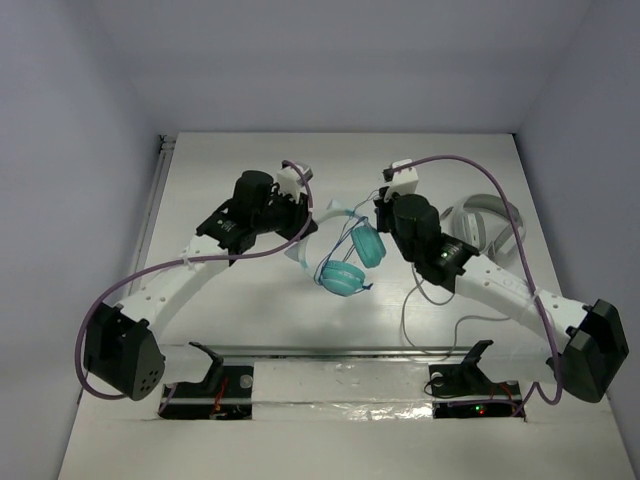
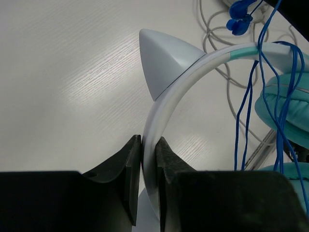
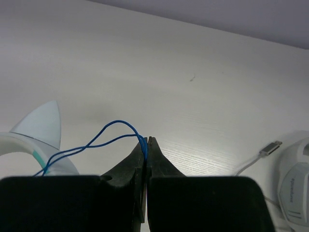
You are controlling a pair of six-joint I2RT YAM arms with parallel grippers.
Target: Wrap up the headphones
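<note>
Underneath everything lies the white desk (image 1: 250, 310), boxed in by pale walls. The left arm (image 1: 190, 270) and the right arm (image 1: 500, 285) both reach from the near edge toward the middle and meet around the task's thing.

At the far right, just beyond the right arm, sit larger grey-white headphones (image 1: 485, 225). Their grey cable (image 1: 408, 310) trails toward the near side and ends in a small metal plug (image 3: 271, 146) lying on the desk.

The headphones (image 1: 345, 268) are at the middle of the desk, between the two wrists, with their teal earcups on the near side and close together. Their white headband (image 2: 161, 101) arches up to the far left and carries a pale pointed ear (image 2: 164, 60). The left jaws are clamped on this headband, one pad on each flat face. Whether the earcups rest on the desk or hang just above it, I cannot tell.

The thin blue cord (image 3: 108, 129) is draped in several strands over the headband and across an earcup (image 2: 285, 108). The right jaws are pressed together on this cord, pinching a loop of it at their tips, with two strands running left toward the headband.
</note>
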